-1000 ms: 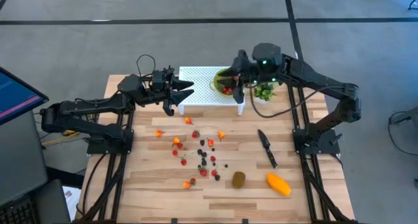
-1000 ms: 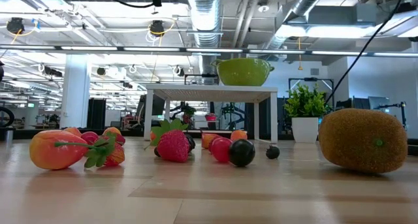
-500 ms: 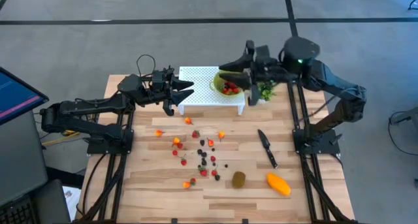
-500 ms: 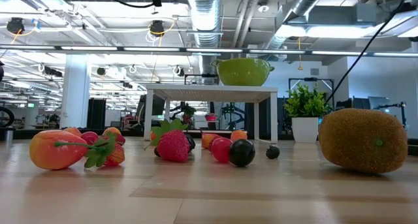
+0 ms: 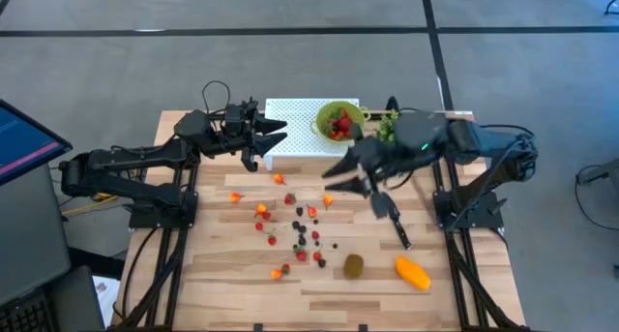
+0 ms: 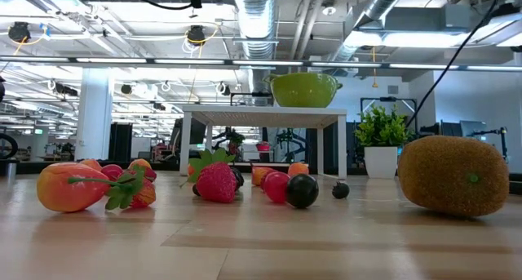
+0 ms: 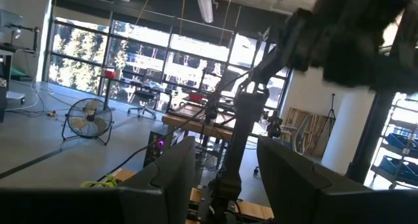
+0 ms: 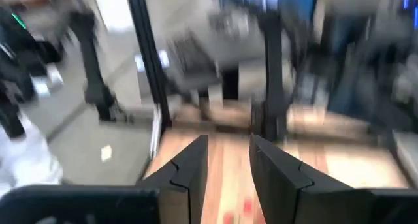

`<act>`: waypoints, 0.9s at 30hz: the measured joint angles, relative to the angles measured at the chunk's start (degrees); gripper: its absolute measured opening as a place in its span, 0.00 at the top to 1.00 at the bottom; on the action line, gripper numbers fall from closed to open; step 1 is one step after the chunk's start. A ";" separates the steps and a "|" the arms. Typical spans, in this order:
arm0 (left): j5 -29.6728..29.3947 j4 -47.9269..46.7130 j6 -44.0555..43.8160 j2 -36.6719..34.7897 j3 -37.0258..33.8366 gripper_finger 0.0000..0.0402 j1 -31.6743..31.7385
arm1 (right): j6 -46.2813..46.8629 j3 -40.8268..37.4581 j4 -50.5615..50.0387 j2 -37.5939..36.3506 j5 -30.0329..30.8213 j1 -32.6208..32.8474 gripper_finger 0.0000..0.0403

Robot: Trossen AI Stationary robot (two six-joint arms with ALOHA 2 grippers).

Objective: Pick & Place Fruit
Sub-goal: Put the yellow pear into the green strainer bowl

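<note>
Lower your right hand (image 5: 340, 174), fingers spread and empty, squarely over one loose berry (image 5: 327, 199) on the desk (image 5: 455, 264) before you pinch it.

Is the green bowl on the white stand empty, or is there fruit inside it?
Not empty. From above, the green bowl on the white stand holds several small red pieces. Their exact number cannot be told.
</note>
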 joint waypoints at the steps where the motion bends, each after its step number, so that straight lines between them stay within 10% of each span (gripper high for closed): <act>1: 0.02 0.00 0.00 0.00 0.00 0.60 0.00 | 1.35 0.03 -2.15 0.77 1.36 0.67 0.74; 16: 0.02 0.08 0.00 0.02 0.02 0.60 0.00 | 9.43 -0.42 -37.79 16.43 16.12 5.22 0.74; 27: 0.01 0.09 0.00 0.02 0.02 0.60 0.00 | -1.13 -0.42 -32.25 26.83 11.33 -1.69 0.71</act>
